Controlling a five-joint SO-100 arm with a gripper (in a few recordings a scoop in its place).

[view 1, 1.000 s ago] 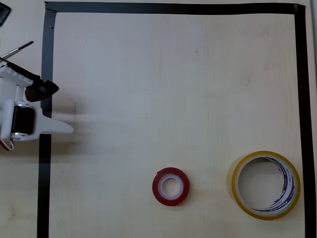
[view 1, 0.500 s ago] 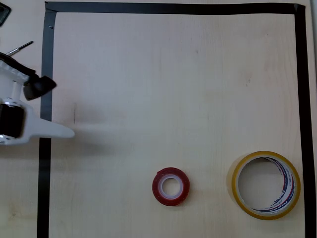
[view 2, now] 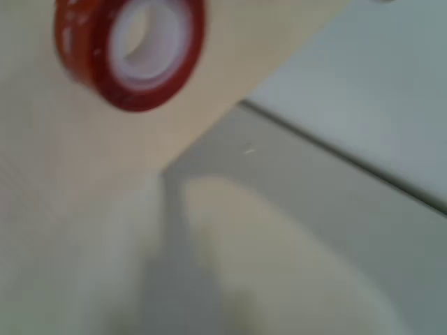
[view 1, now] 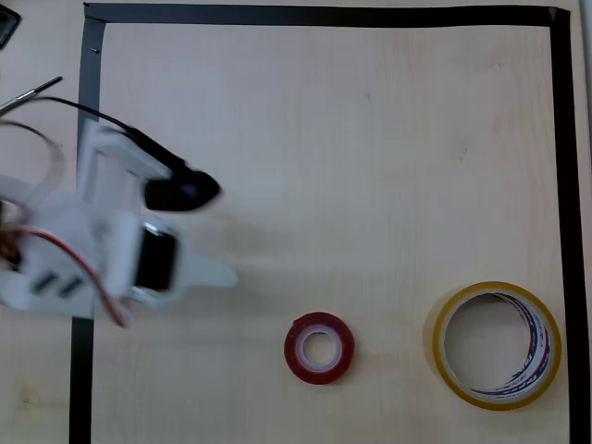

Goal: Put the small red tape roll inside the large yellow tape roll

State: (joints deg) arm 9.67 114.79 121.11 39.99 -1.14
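Note:
The small red tape roll lies flat on the light wooden table, low and a little right of centre in the overhead view. The large yellow tape roll lies flat to its right, near the right border, with a clear gap between them. My white gripper is shut, with nothing between its two white fingers. It is at the left, up and to the left of the red roll. The blurred wrist view has the red tape roll at its top left and a pale finger low in the picture.
A black tape border frames the work area along the top, the left side and the right side. A thin metal tool lies outside the frame at the upper left.
The arm has swung right from outside the left border into the framed area, with motion blur. Its fingers have stayed shut. Both tape rolls stay where they were.

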